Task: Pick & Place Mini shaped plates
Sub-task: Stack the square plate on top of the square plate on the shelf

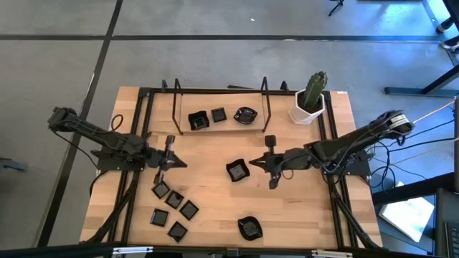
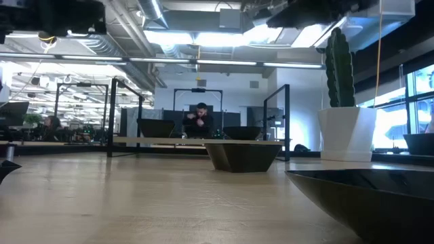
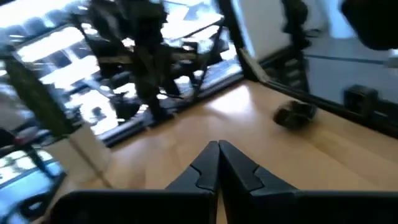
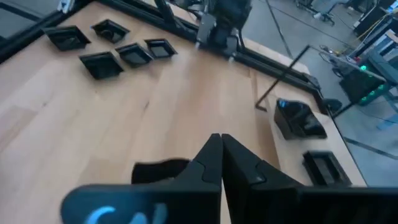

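Glossy black mini plates lie flat on the wooden table. Several small squares [image 1: 174, 208] sit near the left, also in the right wrist view [image 4: 118, 53]. One raised-rim plate [image 1: 237, 170] sits at the middle [image 2: 244, 154], and a wavy one [image 1: 249, 228] by the near edge. Three plates [image 1: 219, 116] rest on the far rack's shelf. My left gripper [image 1: 183, 163] [image 3: 217, 163] hovers shut above the table, beyond the small squares. My right gripper [image 1: 252, 163] [image 4: 221, 155] is shut too, raised just right of the middle plate [image 4: 160, 169], which its fingers partly hide.
A white pot with a cactus [image 1: 310, 102] stands at the far right corner [image 2: 346, 132]. A black metal frame [image 1: 147, 93] runs around the table, and the wire rack [image 1: 222, 89] stands at the far side. The middle plate lies between the two grippers.
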Robot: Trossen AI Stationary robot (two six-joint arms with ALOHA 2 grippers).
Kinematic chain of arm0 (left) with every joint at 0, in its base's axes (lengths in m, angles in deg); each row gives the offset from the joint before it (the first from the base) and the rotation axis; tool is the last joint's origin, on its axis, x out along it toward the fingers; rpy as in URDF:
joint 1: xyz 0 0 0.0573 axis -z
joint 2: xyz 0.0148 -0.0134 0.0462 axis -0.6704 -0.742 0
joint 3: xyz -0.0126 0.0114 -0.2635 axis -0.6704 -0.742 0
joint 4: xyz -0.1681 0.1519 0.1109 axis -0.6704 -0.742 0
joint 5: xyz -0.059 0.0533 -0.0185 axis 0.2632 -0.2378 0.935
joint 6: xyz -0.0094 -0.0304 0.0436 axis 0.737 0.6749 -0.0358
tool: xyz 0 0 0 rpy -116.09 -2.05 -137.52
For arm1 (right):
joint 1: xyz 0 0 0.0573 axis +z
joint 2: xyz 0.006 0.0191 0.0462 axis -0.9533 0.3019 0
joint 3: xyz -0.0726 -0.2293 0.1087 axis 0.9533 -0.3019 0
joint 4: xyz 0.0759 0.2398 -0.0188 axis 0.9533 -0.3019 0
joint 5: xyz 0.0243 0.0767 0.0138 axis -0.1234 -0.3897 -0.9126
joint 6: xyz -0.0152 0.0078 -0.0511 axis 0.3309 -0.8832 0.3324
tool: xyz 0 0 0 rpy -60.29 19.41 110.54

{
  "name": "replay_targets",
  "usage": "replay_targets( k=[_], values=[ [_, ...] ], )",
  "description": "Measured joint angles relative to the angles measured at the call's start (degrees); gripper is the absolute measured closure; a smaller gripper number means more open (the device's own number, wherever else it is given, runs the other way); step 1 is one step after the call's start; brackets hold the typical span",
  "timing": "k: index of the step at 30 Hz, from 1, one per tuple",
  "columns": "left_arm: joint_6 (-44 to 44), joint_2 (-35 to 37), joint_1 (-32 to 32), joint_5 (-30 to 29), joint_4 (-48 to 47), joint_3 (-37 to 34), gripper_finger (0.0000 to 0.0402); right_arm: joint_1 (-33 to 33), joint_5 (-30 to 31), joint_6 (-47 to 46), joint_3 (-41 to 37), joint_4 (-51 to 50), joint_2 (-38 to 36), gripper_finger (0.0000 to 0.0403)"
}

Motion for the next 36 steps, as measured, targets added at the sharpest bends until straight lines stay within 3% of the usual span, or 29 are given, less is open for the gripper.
replay_targets(
  k=[3,14,19,23,30,33,36],
  values=[
    [-2.13,-0.25,-0.32,1.06,1.46,0.0,0.0399,-0.15,-0.21,-0.44,3.24,-0.35,2.21,0.0398],
    [-5.5,-0.12,-1.18,-3.92,11.1,0.11,0.0395,0.21,-0.44,-9.82,9.43,-8.12,11.34,0.0397],
    [-2.91,-0.08,-1.14,-3.95,10.67,0.11,0.0396,0.15,-8.93,-13.96,9.43,-7.19,15.9,0.0397],
    [0.67,0.17,-1.14,-8.08,7.62,0.11,0.04,-1.2,-13.8,-17.44,11.74,-7.27,21.25,0.0397],
    [7.0,1.85,-1.14,-19.85,7.4,0.11,0.0395,-5.08,-20.04,-11.61,31.96,-15.11,38.22,0.0397],
    [9.1,3.09,-1.14,-23.88,7.18,0.11,0.0396,-5.57,-22.91,-3.96,41.71,-17.99,45.02,0.0393],
    [9.14,4.39,-1.14,-24.09,5.59,0.11,0.04,-5.42,-27.36,4.86,49.61,-21.2,50.26,0.038]
  ],
)
